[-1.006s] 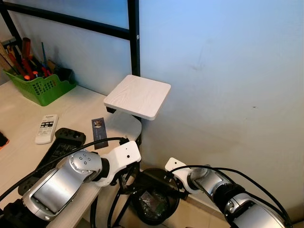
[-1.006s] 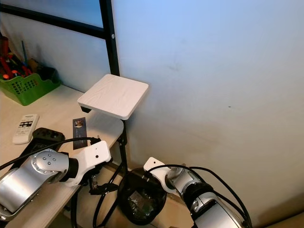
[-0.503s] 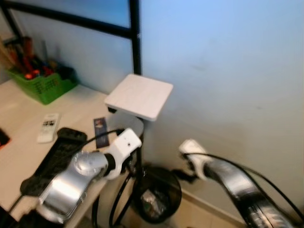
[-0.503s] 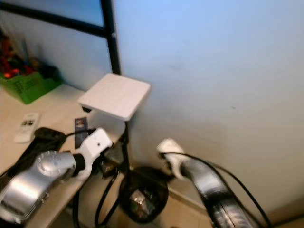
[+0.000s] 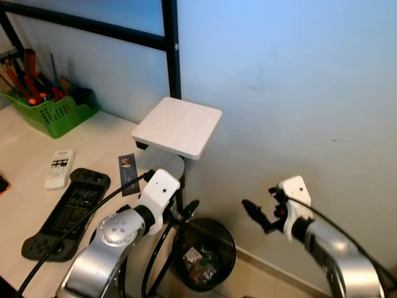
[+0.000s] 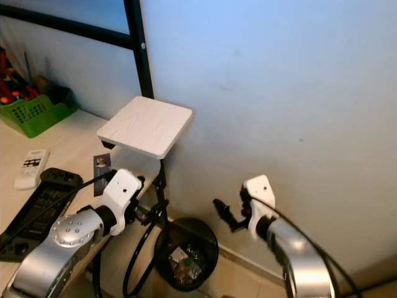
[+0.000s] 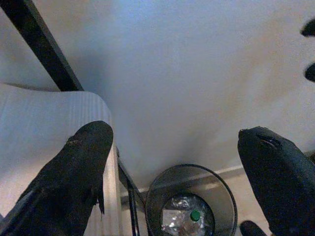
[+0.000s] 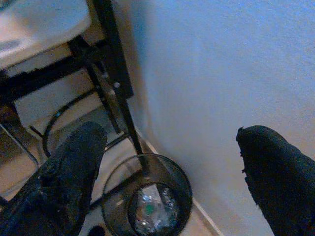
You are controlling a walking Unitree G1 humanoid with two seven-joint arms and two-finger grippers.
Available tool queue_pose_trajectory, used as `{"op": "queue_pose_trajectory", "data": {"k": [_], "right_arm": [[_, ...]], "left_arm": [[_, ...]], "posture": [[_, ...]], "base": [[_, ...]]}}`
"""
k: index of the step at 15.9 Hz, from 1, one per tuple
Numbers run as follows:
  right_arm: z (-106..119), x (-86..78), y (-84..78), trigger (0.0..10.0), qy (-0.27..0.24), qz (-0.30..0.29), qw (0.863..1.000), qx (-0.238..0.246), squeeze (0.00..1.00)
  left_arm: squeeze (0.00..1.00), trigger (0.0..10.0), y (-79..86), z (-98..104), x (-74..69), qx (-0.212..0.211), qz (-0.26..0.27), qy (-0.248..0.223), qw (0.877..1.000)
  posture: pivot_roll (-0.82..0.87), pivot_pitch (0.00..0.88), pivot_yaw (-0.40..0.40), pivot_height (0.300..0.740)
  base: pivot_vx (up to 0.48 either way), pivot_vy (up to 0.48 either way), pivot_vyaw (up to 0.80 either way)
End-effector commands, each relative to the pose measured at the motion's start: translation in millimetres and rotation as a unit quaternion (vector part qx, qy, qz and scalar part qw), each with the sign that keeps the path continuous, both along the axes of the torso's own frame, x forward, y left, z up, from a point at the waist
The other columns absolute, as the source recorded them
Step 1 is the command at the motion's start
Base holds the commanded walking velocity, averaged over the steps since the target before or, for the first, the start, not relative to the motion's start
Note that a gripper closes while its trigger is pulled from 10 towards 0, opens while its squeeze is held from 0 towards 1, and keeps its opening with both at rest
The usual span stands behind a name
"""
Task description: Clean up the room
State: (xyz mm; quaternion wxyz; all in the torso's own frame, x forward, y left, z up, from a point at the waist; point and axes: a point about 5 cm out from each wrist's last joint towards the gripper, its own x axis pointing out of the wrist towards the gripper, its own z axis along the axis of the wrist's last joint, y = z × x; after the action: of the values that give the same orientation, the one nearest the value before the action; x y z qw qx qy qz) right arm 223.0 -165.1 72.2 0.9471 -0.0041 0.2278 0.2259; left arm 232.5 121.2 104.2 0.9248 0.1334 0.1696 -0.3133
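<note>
Worktop [image 5: 93, 139] carrying green basket [image 5: 53, 115], controller [image 5: 65, 211], remote [image 5: 59, 168]; bin [image 5: 205, 254] sitting on floor below its end, crumpled rubbish and green-capped bottle [image 7: 195, 215] lying inside. Right arm rising clear of bin since a second ago, right tool [image 5: 255, 215] spreading wide, empty. Left tool [image 7: 182, 162] gaping wide, empty, hovering above bin. Drop looking complete; next item likely waiting on worktop.

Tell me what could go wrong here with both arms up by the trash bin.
Both grippers look open and empty, the left gripper and right gripper hovering above the black mesh bin. Lowering or swinging either arm might knock the light bin over and spill its trash. The left arm is also close to the black cables at the desk edge and could snag them.
</note>
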Motion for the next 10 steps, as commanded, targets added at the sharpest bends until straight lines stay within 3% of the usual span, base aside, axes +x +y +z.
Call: {"op": "queue_pose_trajectory", "data": {"k": [1, 5, 9, 10], "right_arm": [[0.2, -5.9, -0.5, 10.0, 0.001, -0.028, 1.0, 0.003, 0.0], [-2.8, -22.8, -11.4, 10.0, -0.006, -0.108, 0.994, 0.023, 0.0], [3.5, -23.1, -11.4, 10.0, -0.028, -0.111, 0.993, 0.017, 0.0], [2.9, -20.2, -9.7, 10.0, -0.027, -0.105, 0.994, 0.007, 0.0]], "left_arm": [[0.02, 10.0, 3.0, -1.5, -1.9, 0.008, 0.005, -0.004, 1.0], [0.02, 10.0, 8.8, -6.4, -4.8, -0.012, 0.059, -0.007, 0.998], [0.01, 10.0, 12.1, -4.2, -2.6, -0.036, 0.103, -0.018, 0.994], [0.0, 10.0, 12.9, -3.1, -1.5, -0.033, 0.104, -0.023, 0.994]], "posture": [[-0.03, 0.0, 0.022, 0.74], [-0.04, 0.0, 0.024, 0.74], [-0.03, 0.0, 0.027, 0.74], [-0.03, 0.0, 0.025, 0.74]], "base": [[0.0, 0.0, -0.8], [0.0, 0.0, -0.8], [0.0, 0.0, -0.72], [0.0, 0.0, 0.0]]}}
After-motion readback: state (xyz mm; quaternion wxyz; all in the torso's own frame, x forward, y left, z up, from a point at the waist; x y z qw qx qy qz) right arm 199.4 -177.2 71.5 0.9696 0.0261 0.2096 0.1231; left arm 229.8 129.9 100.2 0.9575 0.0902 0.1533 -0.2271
